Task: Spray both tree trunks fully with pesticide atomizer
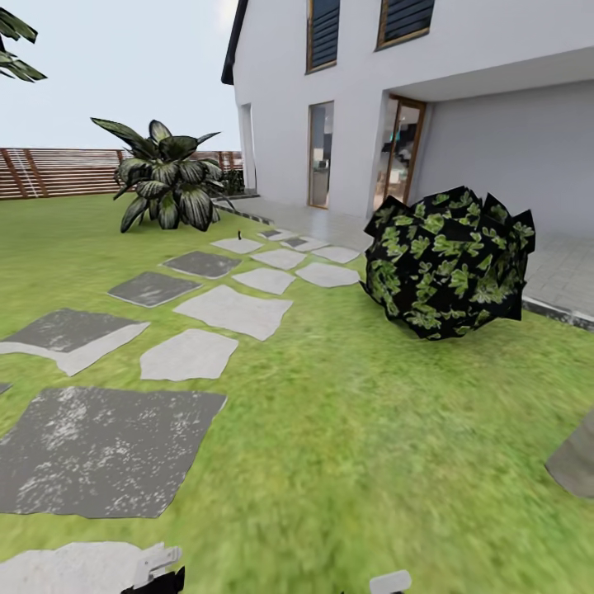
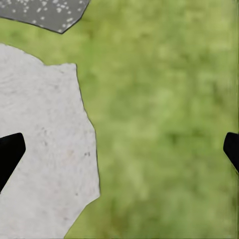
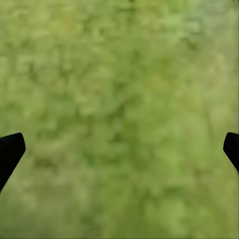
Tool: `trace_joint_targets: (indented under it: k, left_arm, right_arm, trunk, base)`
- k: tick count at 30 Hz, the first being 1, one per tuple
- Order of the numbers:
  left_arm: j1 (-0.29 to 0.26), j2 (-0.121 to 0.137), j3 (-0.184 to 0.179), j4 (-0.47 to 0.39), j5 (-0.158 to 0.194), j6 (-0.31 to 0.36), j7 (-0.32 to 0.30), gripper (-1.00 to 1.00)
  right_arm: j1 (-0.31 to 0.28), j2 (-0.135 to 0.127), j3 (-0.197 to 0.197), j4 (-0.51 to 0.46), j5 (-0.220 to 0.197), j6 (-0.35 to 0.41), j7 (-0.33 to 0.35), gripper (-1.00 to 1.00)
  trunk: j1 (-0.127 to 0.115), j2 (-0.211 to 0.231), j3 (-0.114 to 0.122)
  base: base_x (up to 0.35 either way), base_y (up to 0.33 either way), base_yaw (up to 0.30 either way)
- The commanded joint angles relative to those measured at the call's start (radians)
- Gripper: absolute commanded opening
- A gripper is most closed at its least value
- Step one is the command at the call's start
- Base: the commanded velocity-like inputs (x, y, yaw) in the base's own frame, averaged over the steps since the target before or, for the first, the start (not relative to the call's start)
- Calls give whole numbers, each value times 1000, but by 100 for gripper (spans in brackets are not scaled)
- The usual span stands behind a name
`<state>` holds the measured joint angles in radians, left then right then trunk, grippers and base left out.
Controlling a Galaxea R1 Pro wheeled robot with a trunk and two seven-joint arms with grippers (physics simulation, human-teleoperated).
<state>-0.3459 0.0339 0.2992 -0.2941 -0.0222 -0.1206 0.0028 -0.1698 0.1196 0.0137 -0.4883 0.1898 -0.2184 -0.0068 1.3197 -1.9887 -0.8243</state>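
The robot is standing on the lawn [image 1: 355,429] of the garden and facing a white house [image 1: 462,107], and neither the sprayer nor the two thick-trunked trees can be picked out with any certainty. A tiny dark upright speck is sitting far off among the pale stepping stones [image 1: 235,312], too small to identify, so no direction from the fingers to the sprayer and no long axis can be read; judging from this, the coming move is more driving and searching than reaching, and neither arm can be called nearer. The left gripper [image 2: 119,149] is hanging with its dark fingers spread wide apart and nothing between them, over the edge where a rough light-grey stone [image 2: 45,149] is meeting blurry grass. The right gripper [image 3: 119,149] is likewise wide apart and empty over plain grass. A round, faceted, dark bush [image 1: 450,262] with green leaf patches is sitting near the paved terrace, a broad-leaved palm [image 1: 169,177] is standing before the slatted wooden fence [image 1: 58,172], and darker speckled slabs [image 1: 103,450] are lying flat in the turf.
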Motion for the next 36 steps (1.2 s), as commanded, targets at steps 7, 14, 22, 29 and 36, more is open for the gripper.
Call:
trace_joint_targets:
  k: [7, 14, 22, 29, 36]
  left_arm:
    - [-1, 0, 3, 1, -2, -4, 0, 100]
    - [-1, 0, 3, 1, -1, -4, 0, 100]
    - [-1, 0, 3, 1, -3, -4, 0, 100]
    - [-1, 0, 3, 1, -4, -4, 0, 100]
    - [-1, 0, 3, 1, -4, -4, 0, 100]
  right_arm:
    - [0, 0, 0, 0, 5, -2, -1, 100]
    - [0, 0, 0, 0, 5, -2, -1, 100]
    - [0, 0, 0, 0, 5, -2, -1, 100]
    - [0, 0, -1, 0, 5, -2, 0, 100]
    - [0, 0, 0, 0, 5, -2, 0, 100]
  trunk:
    - [0, 0, -1]
    - [0, 0, -1]
    - [0, 0, -1]
    - [0, 0, -1]
    - [0, 0, -1]
  base:
    - [336, 0, 0]
    - [336, 0, 0]
    - [336, 0, 0]
    - [336, 0, 0]
    - [336, 0, 0]
